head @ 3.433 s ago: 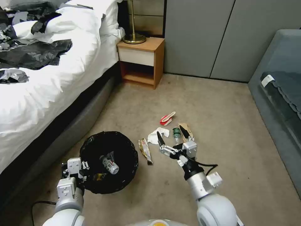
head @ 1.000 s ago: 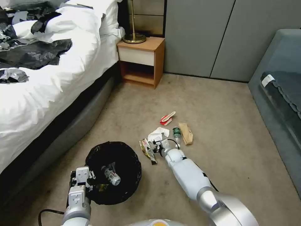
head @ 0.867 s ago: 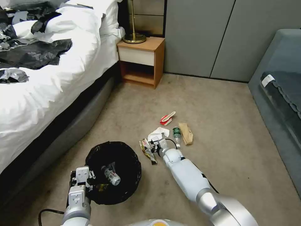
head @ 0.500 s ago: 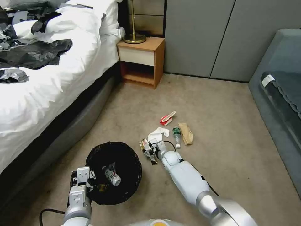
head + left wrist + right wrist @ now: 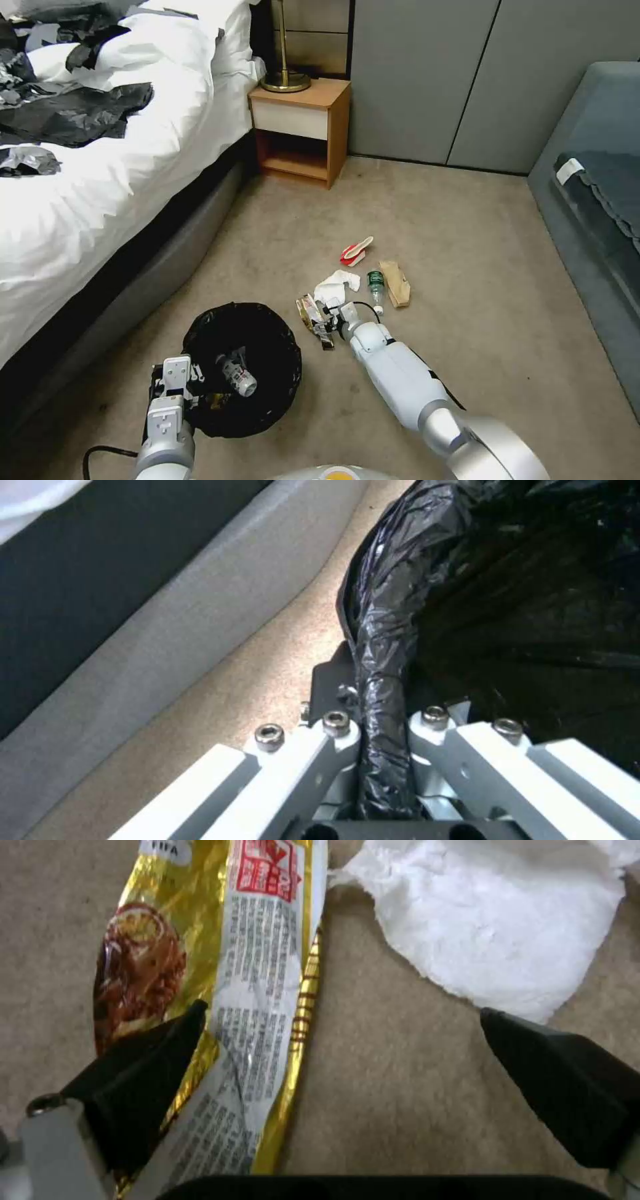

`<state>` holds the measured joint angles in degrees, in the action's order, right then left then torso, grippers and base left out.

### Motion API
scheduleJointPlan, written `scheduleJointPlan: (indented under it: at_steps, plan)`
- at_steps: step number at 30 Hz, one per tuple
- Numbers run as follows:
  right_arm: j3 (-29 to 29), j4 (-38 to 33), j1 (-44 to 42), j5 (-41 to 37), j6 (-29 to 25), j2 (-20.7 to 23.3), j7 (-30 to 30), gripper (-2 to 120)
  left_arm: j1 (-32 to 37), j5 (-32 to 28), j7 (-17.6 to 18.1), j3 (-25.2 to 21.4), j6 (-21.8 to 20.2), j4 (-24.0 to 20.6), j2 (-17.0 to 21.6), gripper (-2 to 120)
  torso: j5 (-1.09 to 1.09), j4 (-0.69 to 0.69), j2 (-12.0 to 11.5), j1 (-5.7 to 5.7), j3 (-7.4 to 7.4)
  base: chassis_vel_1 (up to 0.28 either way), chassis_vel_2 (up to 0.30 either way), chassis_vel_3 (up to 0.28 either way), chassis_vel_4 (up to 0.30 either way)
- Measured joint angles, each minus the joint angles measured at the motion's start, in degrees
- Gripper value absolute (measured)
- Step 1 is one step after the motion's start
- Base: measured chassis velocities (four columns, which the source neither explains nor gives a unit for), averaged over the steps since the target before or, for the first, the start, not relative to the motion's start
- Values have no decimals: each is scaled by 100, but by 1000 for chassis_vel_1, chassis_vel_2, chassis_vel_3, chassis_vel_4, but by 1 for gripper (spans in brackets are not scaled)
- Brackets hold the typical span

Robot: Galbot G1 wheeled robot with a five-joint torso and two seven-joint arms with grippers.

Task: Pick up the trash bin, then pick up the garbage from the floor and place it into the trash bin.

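A white-sheeted bed (image 5: 100,167) strewn with black plastic sheets (image 5: 73,113) fills the left; a wooden nightstand (image 5: 300,127) carrying a brass lamp base (image 5: 285,81) stands at upper centre; a grey sofa (image 5: 593,200) lines the right edge.

White-shelled arms with grey metallic joints; right tool (image 5: 340,1015) has black wedge fingertips, left tool (image 5: 380,740) white links with hex screws.

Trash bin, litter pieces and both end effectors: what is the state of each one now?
Trash bin: upright, rim gripped by left end effector, litter inside.
Right end effector: open, low over the yellow snack wrapper.
Yellow snack wrapper: flat on floor.
White tissue: crumpled on floor.
Bottle: lying down.
Brown paper bag: on floor.
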<state>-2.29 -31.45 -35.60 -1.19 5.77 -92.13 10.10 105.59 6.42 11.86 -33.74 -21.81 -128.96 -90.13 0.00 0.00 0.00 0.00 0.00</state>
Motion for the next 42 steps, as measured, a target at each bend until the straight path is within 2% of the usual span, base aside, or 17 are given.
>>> scheduleJointPlan:
  at_steps: [9, 25, 28, 31, 33, 34, 35, 36, 38, 40, 42]
  plan:
    - [0, 170, -11, 98, -97, 0, 97, 99, 66, 27, 4, 4, 54, -27, -32, 1, 0, 0, 0, 0, 0, 0, 0, 0, 0]
    - [167, -29, -108, 38, -53, 0, 310, 98, 42, 39, 6, 11, 51, -53, -44, 1, 0, 0, 0, 0, 0, 0, 0, 0, 0]
    - [181, -15, -127, 51, -63, -1, 325, 91, 42, 44, 7, 16, 51, -53, -53, 1, 0, 0, 0, 0, 0, 0, 0, 0, 0]
    - [179, 19, -156, 60, -95, -7, 343, 76, 40, 49, 9, 22, 51, -53, -63, 1, 0, 0, 0, 1, -1, 0, 0, 0, 0]
    - [175, 25, -163, 62, -100, -9, 344, 73, 38, 50, 9, 23, 51, -53, -64, 1, 0, 0, 1, 1, -1, 0, 0, 0, 0]
    - [169, 29, -180, 64, -105, -11, 349, 64, 33, 50, 11, 29, 51, -53, -67, 1, 1, 0, 1, 1, -2, 0, 0, 0, 0]
    - [163, 33, -185, 64, -106, -12, 350, 61, 31, 50, 11, 31, 51, -53, -69, 1, 2, 0, 1, 1, -2, 0, 0, 0, 0]
    - [163, 33, -185, 64, -106, -12, 350, 61, 31, 50, 11, 31, 51, -53, -69, 1, 2, 0, 1, 1, -2, 0, 0, 0, 0]
    - [147, 44, -194, 67, -113, -10, 350, 52, 24, 50, 15, 34, 52, -45, -72, 1, 0, 1, 2, 1, -2, 0, 0, 0, 0]
    - [147, 44, -196, 69, -114, -11, 352, 48, 23, 50, 15, 35, 52, -42, -72, 1, 0, 1, 2, 1, -2, 0, 0, 0, 0]
    - [134, 55, -201, 69, -117, -10, 353, 36, 20, 48, 16, 37, 54, -35, -72, 1, 2, 2, 2, 1, -2, 0, 0, 0, 0]
